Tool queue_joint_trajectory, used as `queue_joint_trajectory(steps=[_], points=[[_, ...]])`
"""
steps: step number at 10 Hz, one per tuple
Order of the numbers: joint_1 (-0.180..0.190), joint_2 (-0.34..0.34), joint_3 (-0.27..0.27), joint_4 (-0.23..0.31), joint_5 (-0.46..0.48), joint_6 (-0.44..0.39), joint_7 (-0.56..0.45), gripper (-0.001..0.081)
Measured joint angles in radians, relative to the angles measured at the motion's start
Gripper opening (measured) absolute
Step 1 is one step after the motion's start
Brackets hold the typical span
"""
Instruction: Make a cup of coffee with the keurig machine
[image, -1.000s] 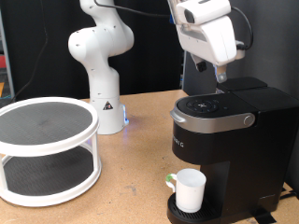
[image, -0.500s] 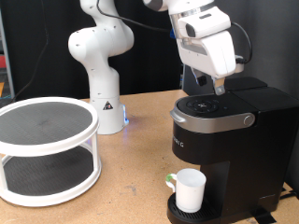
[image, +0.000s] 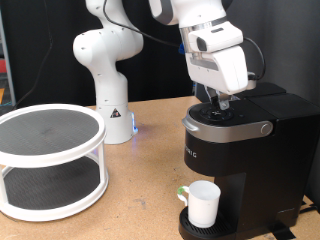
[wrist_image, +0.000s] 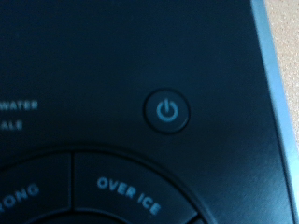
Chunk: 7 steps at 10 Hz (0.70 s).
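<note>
**A:** Exterior view first: where does the gripper (image: 223, 102) stand?

**B:** Right over the lid of the keurig machine (image: 245, 150), at the exterior view's right. Its tip is down at the black top panel, touching or nearly so. The fingers show below the white hand, close together. Nothing shows between them.

**A:** And the cup (image: 203, 203)?

**B:** It stands upright on the drip tray at the machine's base, under the brew head, well below the gripper and apart from it. A greenish mark sits by its rim on the side towards the exterior view's left.

**A:** What else is on the counter (image: 140, 190)?

**B:** A white two-tier round rack (image: 50, 160) with dark mesh shelves at the exterior view's left, and the white robot base (image: 108, 70) behind it, with a small blue light low on its side.

**A:** The wrist view?

**B:** Filled by the machine's dark control panel, very close and slightly blurred. A blue-lit power button (wrist_image: 167, 111) sits near the centre; the label "OVER ICE" (wrist_image: 128, 195) shows on a curved button beside it. The fingers do not show there.
</note>
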Motion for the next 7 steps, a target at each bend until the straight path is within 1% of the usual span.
queue_joint_trajectory(steps=[1, 2, 3, 4, 5, 7], points=[[0.0, 0.0, 0.0, -0.007, -0.008, 0.008, 0.002, 0.0278], [-0.001, 0.0, 0.0, -0.011, -0.011, 0.012, 0.004, 0.0098], [-0.001, 0.0, 0.0, -0.013, -0.012, 0.015, 0.007, 0.0031], [-0.001, 0.0, 0.0, -0.014, -0.017, 0.021, 0.016, 0.0031], [-0.002, 0.0, 0.0, -0.016, -0.031, 0.032, 0.032, 0.0007], [-0.003, 0.0, 0.0, -0.022, -0.053, 0.046, 0.054, 0.0005]])
